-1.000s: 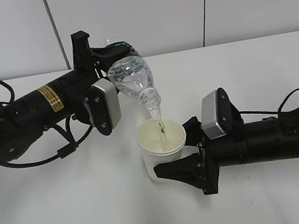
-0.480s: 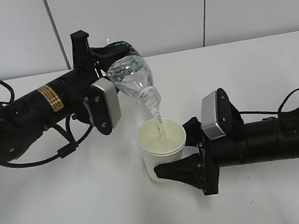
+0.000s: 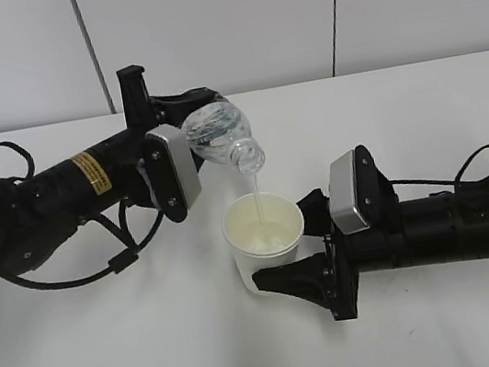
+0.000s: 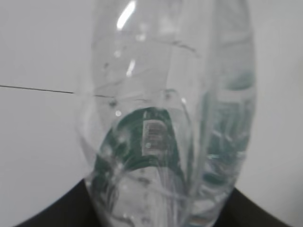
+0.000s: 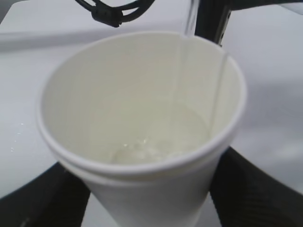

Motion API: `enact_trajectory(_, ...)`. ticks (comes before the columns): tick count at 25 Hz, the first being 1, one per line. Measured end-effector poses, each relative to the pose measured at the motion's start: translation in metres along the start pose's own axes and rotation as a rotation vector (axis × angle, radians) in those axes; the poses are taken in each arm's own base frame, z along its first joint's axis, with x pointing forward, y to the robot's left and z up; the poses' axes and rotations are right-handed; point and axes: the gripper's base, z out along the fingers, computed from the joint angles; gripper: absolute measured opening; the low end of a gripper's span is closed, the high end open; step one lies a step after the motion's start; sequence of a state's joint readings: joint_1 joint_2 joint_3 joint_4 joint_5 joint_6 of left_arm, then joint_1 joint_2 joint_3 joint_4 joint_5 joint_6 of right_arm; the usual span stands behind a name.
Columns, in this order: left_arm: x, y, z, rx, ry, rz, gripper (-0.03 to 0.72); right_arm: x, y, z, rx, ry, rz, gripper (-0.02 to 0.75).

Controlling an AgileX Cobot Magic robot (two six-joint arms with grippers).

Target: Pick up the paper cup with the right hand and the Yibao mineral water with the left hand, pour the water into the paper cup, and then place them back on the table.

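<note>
Water falls in a thin stream from the bottle (image 3: 217, 130), which my left gripper (image 3: 179, 110) clamps tilted, mouth down, above the cup (image 3: 266, 241). My right gripper (image 3: 303, 249) clasps that cup mid-table, keeping it under the spout.

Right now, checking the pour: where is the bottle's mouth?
Exterior view, centre: the Yibao mineral water, tilted in the left claw, has its mouth above the paper cup.
</note>
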State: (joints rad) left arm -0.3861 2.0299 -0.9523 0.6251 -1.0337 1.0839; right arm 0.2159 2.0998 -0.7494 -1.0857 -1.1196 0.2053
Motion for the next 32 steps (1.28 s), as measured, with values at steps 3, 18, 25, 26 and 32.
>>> enact_trajectory(3,-0.004,-0.003,0.001,0.016,-0.004,-0.122,0.319,0.000,-0.001,0.000,0.008,-0.003,-0.013,0.563)
enact_trajectory(18,0.010,0.000,0.000,-0.126,0.138,-1.026,0.319,-0.001,-0.004,0.000,0.044,-0.015,-0.004,0.563)
enact_trajectory(25,0.013,-0.016,-0.015,-0.074,0.178,-1.184,0.319,0.001,-0.011,-0.001,0.121,0.011,0.031,0.563)
enact_trajectory(26,0.015,-0.018,-0.018,-0.071,0.186,-1.221,0.318,0.001,-0.012,-0.001,0.131,0.010,0.037,0.563)
enact_trajectory(32,0.017,-0.019,-0.032,0.034,0.122,-1.342,0.319,0.003,-0.020,-0.005,0.209,0.014,0.079,0.563)
